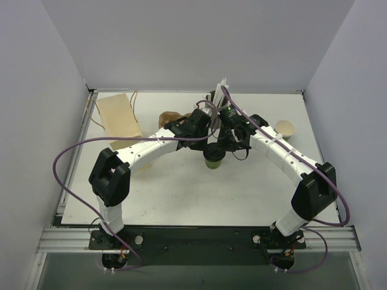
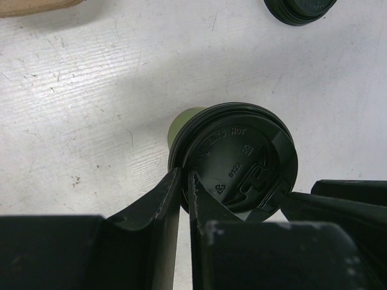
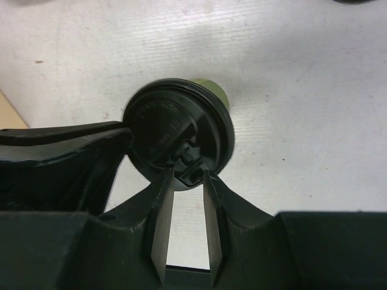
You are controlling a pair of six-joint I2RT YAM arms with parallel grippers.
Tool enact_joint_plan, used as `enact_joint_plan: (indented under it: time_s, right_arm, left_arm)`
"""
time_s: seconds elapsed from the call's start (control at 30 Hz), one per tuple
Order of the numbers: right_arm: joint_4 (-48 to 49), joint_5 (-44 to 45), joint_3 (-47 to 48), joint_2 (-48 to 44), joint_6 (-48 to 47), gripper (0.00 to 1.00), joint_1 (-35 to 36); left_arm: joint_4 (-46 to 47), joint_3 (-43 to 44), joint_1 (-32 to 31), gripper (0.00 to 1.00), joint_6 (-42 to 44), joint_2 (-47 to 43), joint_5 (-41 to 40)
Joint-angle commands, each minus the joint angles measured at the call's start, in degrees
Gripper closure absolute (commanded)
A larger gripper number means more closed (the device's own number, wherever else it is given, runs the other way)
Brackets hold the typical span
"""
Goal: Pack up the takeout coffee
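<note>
The left pincer [image 2: 184, 176] is shut at the lid's left edge and the right pincer [image 3: 187, 175] is moving above the lid [image 2: 242, 151]. Lidding is judged in hand, and even pressing onto the cup [image 2: 180, 124] is required.

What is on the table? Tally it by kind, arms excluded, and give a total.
Paper cups: 2, the lidded green cup and an open cup
Black lids: 2, the green cup's lid and a loose lid
Brown paper bag: 1
Bundle of white straws: 1
Brown cardboard piece: 1
Total: 7

Green cup [image 1: 214, 162], black lid [image 2: 242, 157] (embossed lettering), white table [image 1: 181, 193]
</note>
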Motion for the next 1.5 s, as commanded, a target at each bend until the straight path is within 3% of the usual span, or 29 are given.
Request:
enact_joint_plan:
  time_s: [0.0,0.27,0.93,1.17,1.47]
  right_arm:
    - [-1.9,2.6,-4.0,-2.8,0.7,0.78,-0.8]
    - [4.7,-0.5,-11.0,-6.8,2.2,0.79,-2.4]
    - [6.1,2.2,-11.8,-11.2,4.3,0.85,-3.4]
    - [6.0,2.2,-11.8,-9.9,4.7,0.87,-3.5]
    - [15.6,-1.8,-21.6,-4.1,6.7,0.89,-3.4]
  left_arm:
    - [-11.2,-3.3,-1.3,0.81,1.7,5.9,0.8]
    - [-11.2,-3.3,-1.3,0.81,1.5,6.0,0.8]
    - [-11.2,-3.2,-1.3,0.81,1.3,6.1,0.9]
    - [-11.4,-3.0,-1.4,0.81,1.6,6.2,0.8]
    - [-11.6,-3.0,-1.3,0.81,1.7,6.4,0.7]
